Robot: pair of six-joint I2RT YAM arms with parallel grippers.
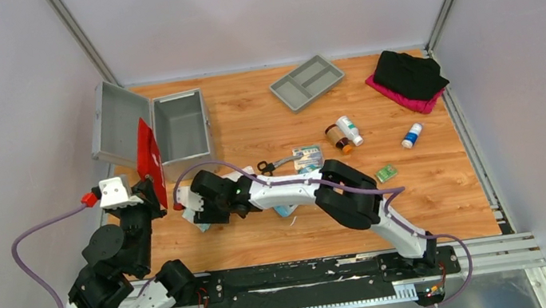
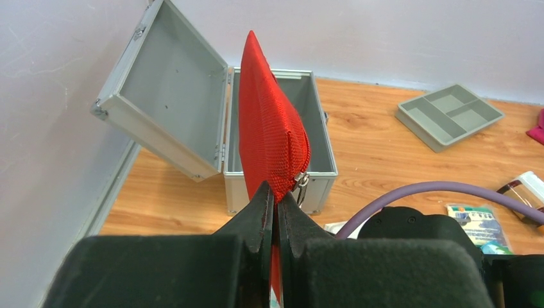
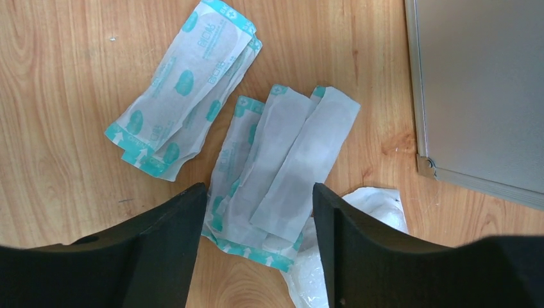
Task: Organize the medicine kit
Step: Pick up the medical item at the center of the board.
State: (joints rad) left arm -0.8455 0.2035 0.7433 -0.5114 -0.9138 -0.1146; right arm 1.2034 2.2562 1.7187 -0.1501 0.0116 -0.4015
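The medicine kit (image 1: 181,126) is a silver-grey metal case standing open at the back left, its lid (image 1: 119,123) swung out to the left. My left gripper (image 2: 274,199) is shut on the lower edge of a red fabric pouch (image 2: 269,128), holding it upright just in front of the case (image 2: 319,115). My right gripper (image 3: 260,192) is open, pointing down over a pile of white and teal bandage packets (image 3: 289,154). A second pile of packets (image 3: 186,90) lies to their left. In the top view the right gripper (image 1: 195,205) is close beside the pouch (image 1: 148,159).
A crumpled clear plastic bag (image 3: 378,205) lies under the right finger. A grey compartment tray (image 1: 308,81) sits at the back. Black and pink cloth (image 1: 408,77) is at the back right. Bottles (image 1: 344,134), a small white bottle (image 1: 411,135), scissors (image 1: 275,165) and a green packet (image 1: 386,173) lie mid-table.
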